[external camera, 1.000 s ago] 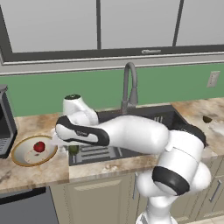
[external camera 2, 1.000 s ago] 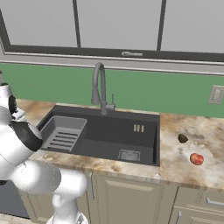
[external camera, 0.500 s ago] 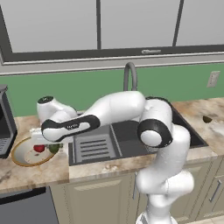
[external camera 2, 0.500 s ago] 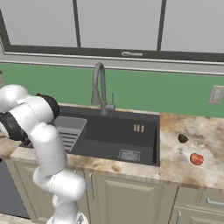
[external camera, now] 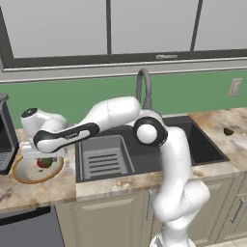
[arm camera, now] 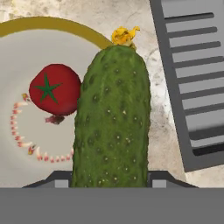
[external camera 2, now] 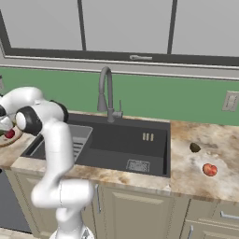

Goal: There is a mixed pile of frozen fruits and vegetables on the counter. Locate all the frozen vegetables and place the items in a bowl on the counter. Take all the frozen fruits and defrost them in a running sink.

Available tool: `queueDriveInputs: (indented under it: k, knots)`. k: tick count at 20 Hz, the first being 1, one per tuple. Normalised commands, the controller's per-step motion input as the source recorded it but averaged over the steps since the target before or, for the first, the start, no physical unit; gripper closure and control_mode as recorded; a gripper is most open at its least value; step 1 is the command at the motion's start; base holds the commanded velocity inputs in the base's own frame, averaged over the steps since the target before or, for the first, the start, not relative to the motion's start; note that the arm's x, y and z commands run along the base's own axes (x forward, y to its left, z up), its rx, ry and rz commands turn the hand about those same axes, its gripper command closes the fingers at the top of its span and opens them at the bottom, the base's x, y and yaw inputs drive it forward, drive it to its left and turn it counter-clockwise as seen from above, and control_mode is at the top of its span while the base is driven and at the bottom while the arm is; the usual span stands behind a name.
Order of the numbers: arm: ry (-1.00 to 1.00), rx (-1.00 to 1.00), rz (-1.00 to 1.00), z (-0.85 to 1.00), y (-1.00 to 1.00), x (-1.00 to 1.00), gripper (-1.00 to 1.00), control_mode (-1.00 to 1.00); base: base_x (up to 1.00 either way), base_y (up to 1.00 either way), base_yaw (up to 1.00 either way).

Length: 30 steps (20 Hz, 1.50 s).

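Gripper (external camera: pixel 44 155) at the left of the left base view hangs over the yellow-rimmed bowl (external camera: pixel 22 174), clamped on a warty green cucumber (arm camera: pixel 112 118) that stands along the hand view's centre. In the bowl, left of the cucumber, lies a red tomato (arm camera: pixel 54 89). A ribbed drying rack (arm camera: pixel 192 74) lines the hand view's right edge, inside the sink (external camera: pixel 195 140). On the far counter sit a peach (external camera 2: pixel 209 169) and a dark avocado (external camera 2: pixel 195 148).
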Motion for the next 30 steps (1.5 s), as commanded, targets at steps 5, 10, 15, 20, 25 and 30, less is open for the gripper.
queueDriveInputs:
  k: [5,10,15,20,25,30]
  knots:
    - [0.09,-0.12,-0.04,-0.08,0.19,0.28,1.00,-1.00,0.00,0.00,0.00]
    - [0.08,0.00,-0.10,-0.39,-0.06,0.08,1.00,-1.00,0.00,0.00,0.00]
    - [0.17,0.01,-0.11,-0.33,-0.04,0.05,1.00,-1.00,0.00,0.00,0.00]
    - [0.06,0.00,-0.09,-0.29,0.00,0.01,1.00,-1.00,0.00,0.00,0.00]
    - [-0.04,0.00,-0.08,-0.31,0.07,0.00,1.00,-1.00,0.00,0.00,0.00]
    - [-0.09,0.00,-0.05,-0.20,0.22,0.00,1.00,-1.00,0.00,0.00,0.00]
